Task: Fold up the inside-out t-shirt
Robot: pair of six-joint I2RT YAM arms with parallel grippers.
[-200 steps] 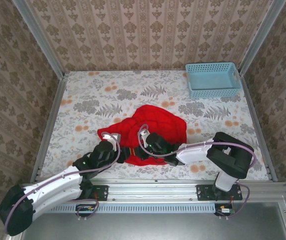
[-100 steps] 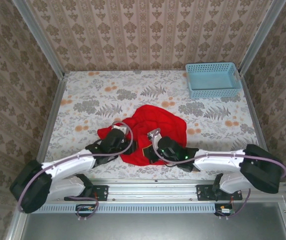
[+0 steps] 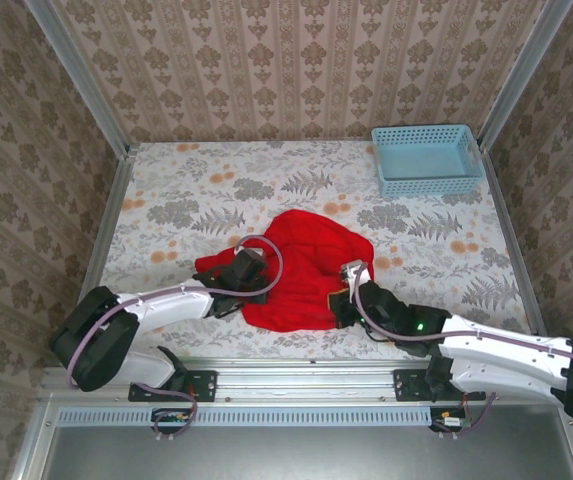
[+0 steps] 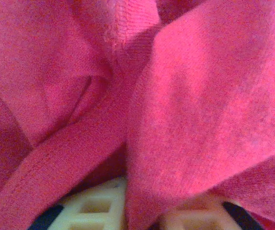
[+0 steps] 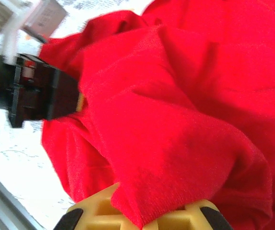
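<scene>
- bench (image 3: 186, 190): carries everything under a flowered cover, walled in on three sides
- inside-out t-shirt (image 3: 311, 260): lies as a crumpled red heap at the near middle of the bench, bunched rather than flat, with no neat fold to be seen; probably being drawn out by two edges so as to spread before any folding
- light-blue basket (image 3: 428, 160): sits in the far right corner, well apart from the shirt; parked out of the way and, judging by the task, not needed for this step
- right tool (image 5: 142, 215): clamped together on a fold at the heap's near right edge, yellow jaws half buried under draped red cloth; held raised and out to the right, likely to stretch that side
- left tool (image 4: 144, 213): pushed into the heap's left edge, with a fold running down between the cream jaws; cannot tell whether pinched tight on it or merely around it; likely placed as the opposite hold
</scene>
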